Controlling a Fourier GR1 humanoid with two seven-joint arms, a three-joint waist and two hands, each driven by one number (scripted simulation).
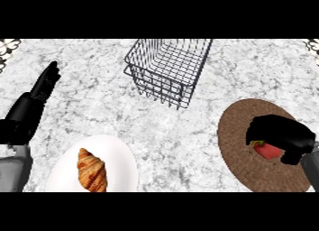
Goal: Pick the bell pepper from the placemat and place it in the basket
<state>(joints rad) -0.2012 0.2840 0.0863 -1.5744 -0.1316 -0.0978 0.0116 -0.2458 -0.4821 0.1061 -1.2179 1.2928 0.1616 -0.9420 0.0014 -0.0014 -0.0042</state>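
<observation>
- Counter (189, 131): grey-white marble, fills the view. A patterned tile strip shows at its far left corner (1, 54) and again at the far right corner.
- Mat (239, 131): brown, round, woven look. It lies at the counter's front right, and its near side runs out of view at the front edge.
- Basket (166, 67): black wire, open top, nothing in it that I can see. It stands at the middle of the far edge, tilted in view, well apart from the mat.
- Plate (119, 153): white, round, at the front left, cut off by the front edge.
- Left hand (25, 115): mine, resting near the counter's left edge. Fingers straight and together, pointing toward the far edge, holding nothing. Grey forearm below it at the front left corner.
- Right hand (282, 133): mine, over the right half of the mat. Fingers and thumb curled down round the pepper and hiding most of it. Grey forearm enters from the front right corner.
- Croissant (92, 170): golden brown, lying lengthwise in the middle of the plate.
- Pepper (270, 150): red, with a bit of green at the top. It is inside my right hand's curl, over the mat. Only its lower left side shows. I cannot tell whether it touches the mat or is lifted off it.
</observation>
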